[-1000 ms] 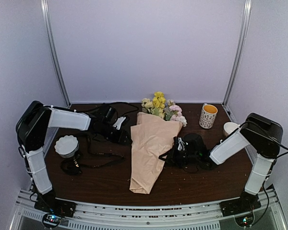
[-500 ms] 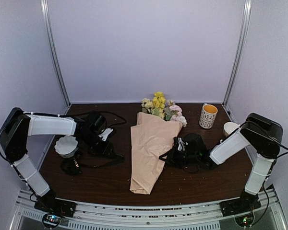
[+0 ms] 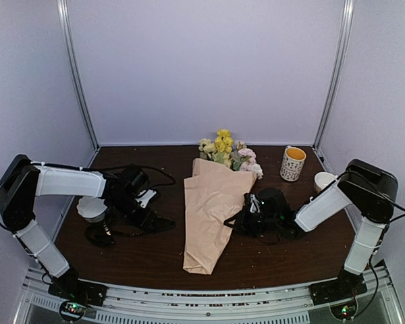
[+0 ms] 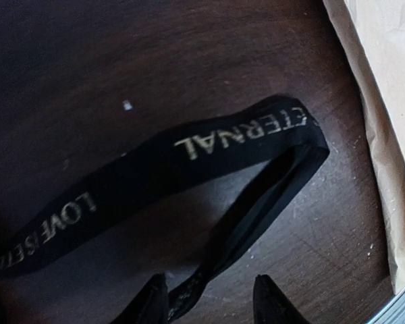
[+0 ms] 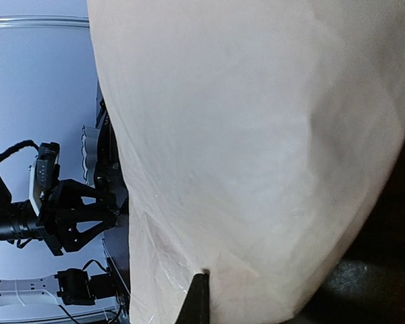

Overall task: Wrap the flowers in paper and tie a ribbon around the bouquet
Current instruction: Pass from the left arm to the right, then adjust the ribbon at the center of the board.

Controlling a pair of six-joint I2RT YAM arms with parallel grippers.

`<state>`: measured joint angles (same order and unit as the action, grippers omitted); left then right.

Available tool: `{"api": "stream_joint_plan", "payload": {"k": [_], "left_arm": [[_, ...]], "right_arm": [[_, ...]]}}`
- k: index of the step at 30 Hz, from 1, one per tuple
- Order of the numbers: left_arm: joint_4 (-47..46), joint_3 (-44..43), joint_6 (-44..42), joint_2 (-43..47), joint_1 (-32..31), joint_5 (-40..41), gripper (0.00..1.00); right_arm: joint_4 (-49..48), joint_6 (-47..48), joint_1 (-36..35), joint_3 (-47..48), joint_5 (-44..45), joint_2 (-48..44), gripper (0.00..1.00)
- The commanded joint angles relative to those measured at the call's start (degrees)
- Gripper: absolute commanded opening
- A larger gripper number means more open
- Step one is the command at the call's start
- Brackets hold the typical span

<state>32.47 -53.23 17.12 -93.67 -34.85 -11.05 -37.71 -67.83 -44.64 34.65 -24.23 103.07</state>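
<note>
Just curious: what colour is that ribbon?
The ribbon is black with pale lettering; the left wrist view shows it best.

The ribbon (image 4: pixel 209 145) reads "LOVE IS ET"; farther along, "TERNAL"

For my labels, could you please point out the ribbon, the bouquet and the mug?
ribbon (image 4: pixel 209 145), left wrist view, on the lettered band
bouquet (image 3: pixel 209 206), top view, middle of the paper cone
mug (image 3: pixel 291 166), top view, on its side wall

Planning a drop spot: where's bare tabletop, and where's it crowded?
Free: front-right table between bouquet tip and right arm base; front-left strip nearer than the ribbon. Crowded: left side with left hand, ribbon and bowl; bouquet's right flank, where the right hand sits; mug and cup back right.
</note>
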Motion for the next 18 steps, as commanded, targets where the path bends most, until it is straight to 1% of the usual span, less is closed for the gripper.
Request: {"api": "stream_joint_plan", "payload": {"k": [1, 3, 4, 6, 8, 9, 12, 16, 18], "left_arm": [[-4.3, 2.4, 7.6, 9.8, 1.1, 9.5, 0.47], [-2.7, 1.1, 7.6, 10.1, 2.3, 13.5, 0.49], [-2.2, 0.4, 7.9, 9.3, 3.7, 14.1, 0.49], [-3.4, 0.2, 9.3, 6.8, 7.5, 11.5, 0.49], [-6.7, 1.0, 11.5, 5.5, 10.8, 8.7, 0.49], [-8.1, 1.1, 12.4, 5.1, 11.7, 8.8, 0.50], [-9.9, -1.2, 13.0, 3.3, 12.1, 13.2, 0.56], [-6.2, -7.2, 11.3, -2.4, 13.6, 17.0, 0.56], [-6.1, -7.7, 10.9, -3.7, 13.9, 18.1, 0.57]], "right_arm": [[0.5, 1.1, -0.1, 0.4, 0.1, -1.2, 0.00], [0.7, 1.3, 0.0, 0.4, 0.0, -1.2, 0.00], [0.7, 1.4, 0.0, 0.4, -0.1, -1.1, 0.00], [0.7, 1.4, 0.0, 0.5, -0.1, -0.9, 0.00], [0.8, 1.5, 0.0, 0.4, 0.0, -1.0, 0.00], [0.8, 1.5, 0.0, 0.5, 0.1, -1.2, 0.00], [1.5, 1.7, -0.1, 0.6, 0.3, -1.5, 0.00], [2.0, 1.9, -0.1, 0.6, -0.1, -1.6, 0.00], [2.6, 2.1, -0.1, 0.6, 0.0, -1.8, 0.00]]}}
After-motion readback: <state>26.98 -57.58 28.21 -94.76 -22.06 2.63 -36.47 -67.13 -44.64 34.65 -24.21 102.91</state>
